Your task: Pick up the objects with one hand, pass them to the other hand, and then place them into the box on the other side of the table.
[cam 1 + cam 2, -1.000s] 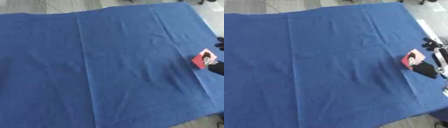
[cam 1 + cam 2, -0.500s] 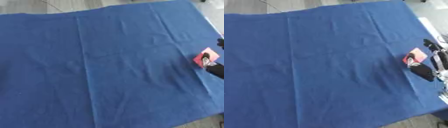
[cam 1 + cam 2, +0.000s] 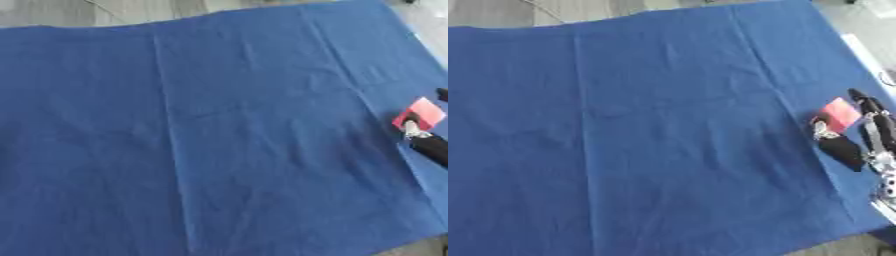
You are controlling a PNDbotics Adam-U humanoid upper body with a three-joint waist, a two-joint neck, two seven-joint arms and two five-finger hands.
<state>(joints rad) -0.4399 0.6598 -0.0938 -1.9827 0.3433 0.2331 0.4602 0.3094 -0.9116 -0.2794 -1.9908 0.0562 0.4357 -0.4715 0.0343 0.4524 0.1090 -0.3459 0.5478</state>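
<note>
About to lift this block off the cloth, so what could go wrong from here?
The red block sits on the blue cloth by the table's right edge, so the right hand may slide it off or bunch the cloth. No box shows in view, so the drop has no visible target.
</note>
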